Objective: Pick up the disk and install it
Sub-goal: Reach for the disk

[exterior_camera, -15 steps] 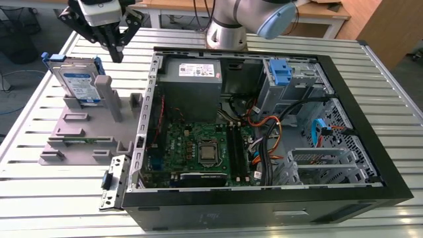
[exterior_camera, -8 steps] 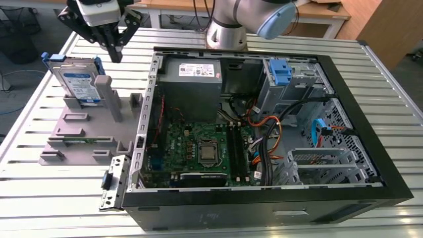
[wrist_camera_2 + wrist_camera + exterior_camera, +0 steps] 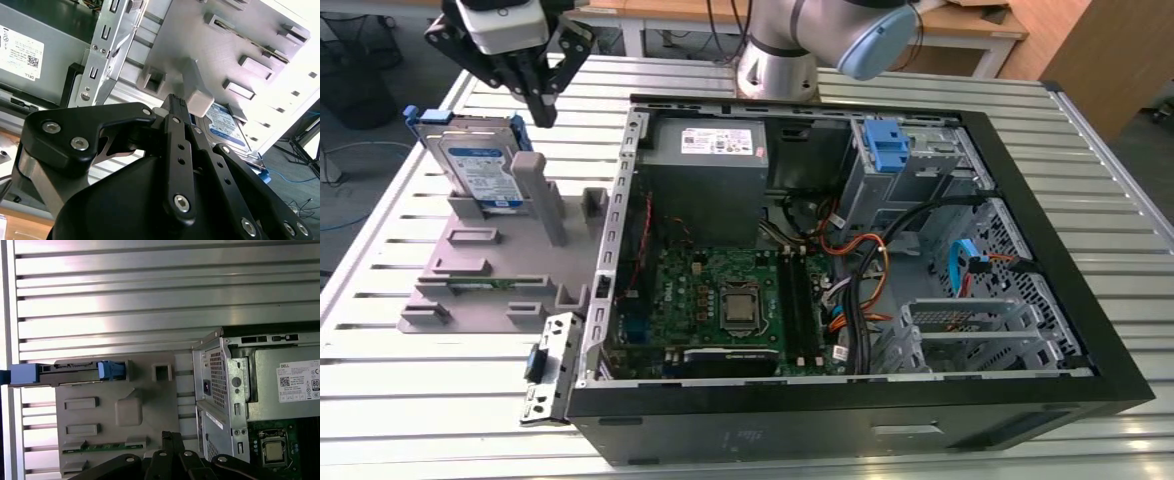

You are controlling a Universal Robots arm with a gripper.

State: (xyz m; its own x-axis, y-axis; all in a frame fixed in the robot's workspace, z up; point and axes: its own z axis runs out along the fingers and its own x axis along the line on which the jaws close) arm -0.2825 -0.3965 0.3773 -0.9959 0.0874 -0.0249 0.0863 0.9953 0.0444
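The disk (image 3: 475,163) stands upright on edge in a slot at the far end of the grey holder (image 3: 494,262), on the exterior view's left; it is silver with a white-and-blue label and blue side rails. My gripper (image 3: 540,108) hangs above the holder just to the disk's right, apart from it, shut on nothing. The first wrist view looks down on the disk's top edge (image 3: 70,373), with the fingertips (image 3: 166,438) pressed together. In the second wrist view the shut gripper (image 3: 176,106) points toward a holder post, the disk's label (image 3: 226,126) beyond it.
An open black computer case (image 3: 1067,300) lies to the holder's right, holding a grey power supply (image 3: 704,148), a green motherboard (image 3: 720,300), cables and a blue latch (image 3: 887,148) by the drive bays. All rests on a slatted metal table (image 3: 427,380). The arm's base (image 3: 781,60) stands behind the case.
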